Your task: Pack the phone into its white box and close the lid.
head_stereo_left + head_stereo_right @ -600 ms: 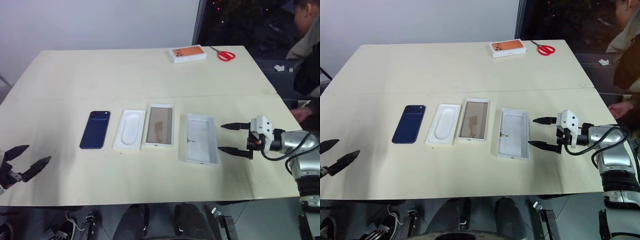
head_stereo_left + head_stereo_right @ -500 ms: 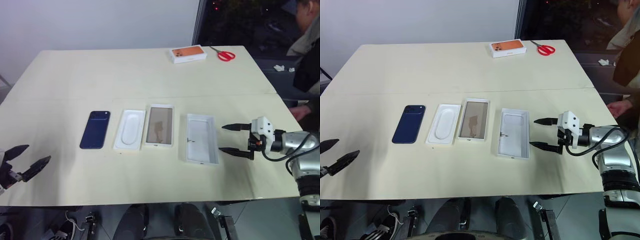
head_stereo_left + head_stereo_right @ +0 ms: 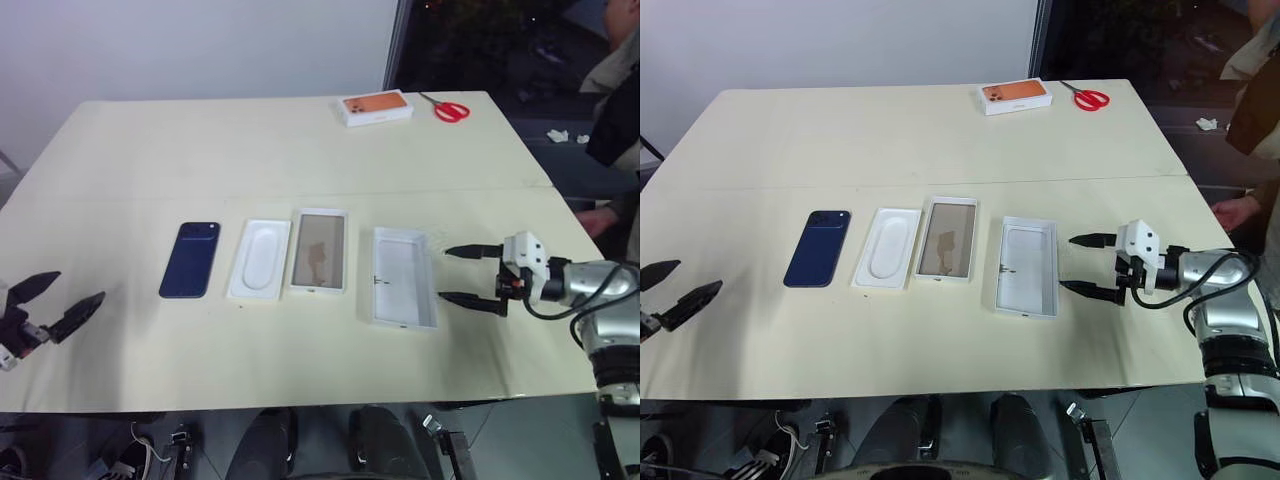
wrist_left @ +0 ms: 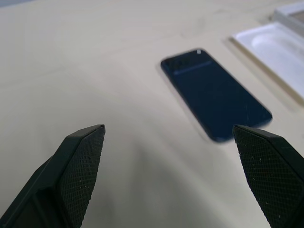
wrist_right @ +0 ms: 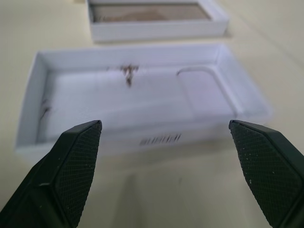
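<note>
Head view: on the pale cream table [image 3: 300, 140] I see four items in a row. From nine o'clock to three: the slim dark navy-blue phone [image 3: 190, 259], back up; a white moulded insert with an oval recess [image 3: 259, 259]; the shallow white box with a brownish glossy floor [image 3: 320, 251]; and the white lid [image 3: 403, 276], lying inside-up. The right gripper [image 3: 471, 275] hovers just beside the lid at three o'clock, jaws wide and empty. The left gripper [image 3: 62, 302] hangs between eight and nine o'clock of the phone, well apart, jaws wide and empty.

Left wrist view: the phone lies ahead between the spread fingers [image 4: 78, 164].

Right wrist view: the lid faces me.

Risks, as I judge them: the flat phone may slide away when pinched, and I might mistake the insert for the box.
</note>
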Tool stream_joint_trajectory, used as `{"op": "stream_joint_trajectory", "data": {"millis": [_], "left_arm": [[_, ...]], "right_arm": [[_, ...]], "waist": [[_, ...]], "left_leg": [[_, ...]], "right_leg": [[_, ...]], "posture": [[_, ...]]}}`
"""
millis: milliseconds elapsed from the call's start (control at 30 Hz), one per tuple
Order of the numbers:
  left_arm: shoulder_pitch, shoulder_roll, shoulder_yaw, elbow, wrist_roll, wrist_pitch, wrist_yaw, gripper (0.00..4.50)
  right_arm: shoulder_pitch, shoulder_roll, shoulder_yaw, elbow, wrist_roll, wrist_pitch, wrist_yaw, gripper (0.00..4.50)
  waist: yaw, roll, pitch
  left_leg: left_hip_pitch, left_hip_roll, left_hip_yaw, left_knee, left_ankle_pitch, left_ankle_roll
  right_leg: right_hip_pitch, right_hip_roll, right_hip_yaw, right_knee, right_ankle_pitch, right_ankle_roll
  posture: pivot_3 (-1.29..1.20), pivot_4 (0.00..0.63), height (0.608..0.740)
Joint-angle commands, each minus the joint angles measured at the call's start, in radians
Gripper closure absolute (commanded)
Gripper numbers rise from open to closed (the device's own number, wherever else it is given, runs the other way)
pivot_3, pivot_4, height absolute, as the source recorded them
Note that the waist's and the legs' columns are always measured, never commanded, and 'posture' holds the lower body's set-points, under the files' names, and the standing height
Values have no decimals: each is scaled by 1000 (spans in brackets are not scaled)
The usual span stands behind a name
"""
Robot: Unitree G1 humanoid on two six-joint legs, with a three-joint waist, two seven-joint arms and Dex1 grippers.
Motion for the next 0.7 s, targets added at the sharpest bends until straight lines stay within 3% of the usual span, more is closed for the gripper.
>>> {"op": "stream_joint_trajectory", "data": {"millis": [33, 400, 567, 700], "left_arm": [[-7, 12, -4, -66, -64, 113, 36, 0], [-100, 17, -103, -275, -200, 429, 187, 0], [-153, 24, -179, -295, -241, 551, 240, 0], [-302, -26, -215, -236, -255, 652, 386, 0]], "right_arm": [[-21, 10, 10, -58, 3, 29, -7, 23], [-85, 26, 61, -240, -14, 254, -124, 23], [-91, 33, 89, -330, -33, 269, -142, 23], [-116, 25, 135, -363, -95, 251, -169, 23]], "waist": [[0, 0, 0], [3, 0, 0], [2, 0, 0], [2, 0, 0]], "left_leg": [[0, 0, 0, 0, 0, 0], [0, 0, 0, 0, 0, 0], [-1, 0, 0, 0, 0, 0], [0, 0, -1, 1, 0, 0]], "right_leg": [[0, 0, 0, 0, 0, 0], [-1, 0, 0, 1, 0, 0], [-1, 0, 0, 1, 0, 0], [-1, 1, 0, 2, 0, 0]], "posture": [[0, 150, 740], [0, 150, 740], [0, 150, 740], [0, 150, 740]]}}
